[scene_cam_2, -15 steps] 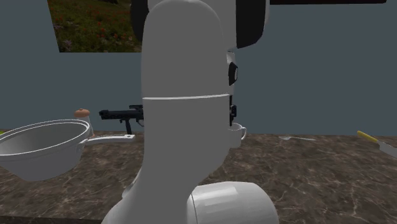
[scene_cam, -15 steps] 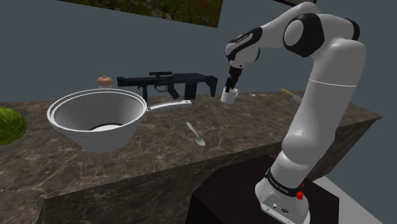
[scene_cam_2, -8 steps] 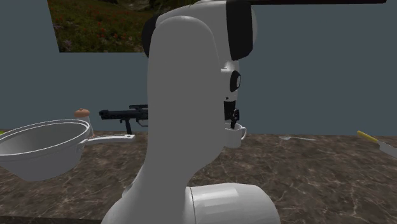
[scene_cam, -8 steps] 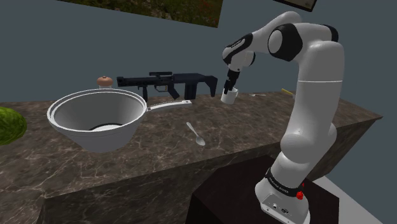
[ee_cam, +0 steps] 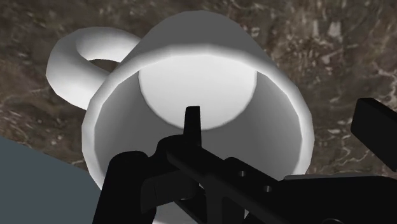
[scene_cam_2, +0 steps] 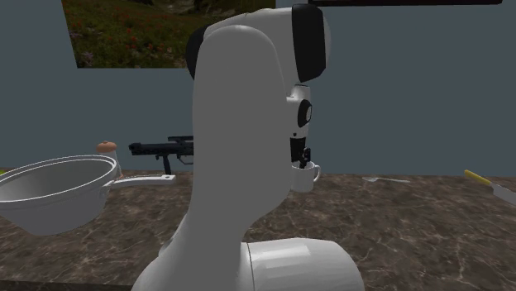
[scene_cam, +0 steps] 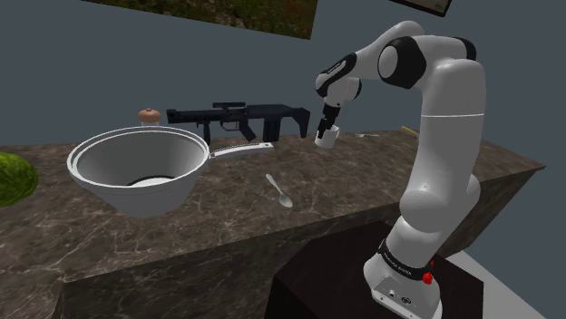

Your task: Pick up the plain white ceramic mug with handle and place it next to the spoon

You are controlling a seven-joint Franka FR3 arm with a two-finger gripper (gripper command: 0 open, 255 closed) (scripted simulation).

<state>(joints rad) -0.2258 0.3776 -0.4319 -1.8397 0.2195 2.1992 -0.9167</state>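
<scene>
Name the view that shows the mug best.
Wrist view: the mug looms close, its mouth and handle plain. The shoulder view shows it small; the second exterior view shows it partly behind the arm.

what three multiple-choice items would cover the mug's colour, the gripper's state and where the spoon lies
1. The mug is: A white; B red; C green.
2. The gripper is: A open; B shut on the mug; C shut on nothing.
3. The spoon lies: A inside the mug; B on the counter, to the shoulder view's right of the bowl; C on the floor.

Answers: 1 A, its wall, handle and inside all show white. 2 A, the wrist view shows the fingers wide apart, the mug's wall not clasped. 3 B, it lies flat on the marbled top between the bowl and the mug.
</scene>
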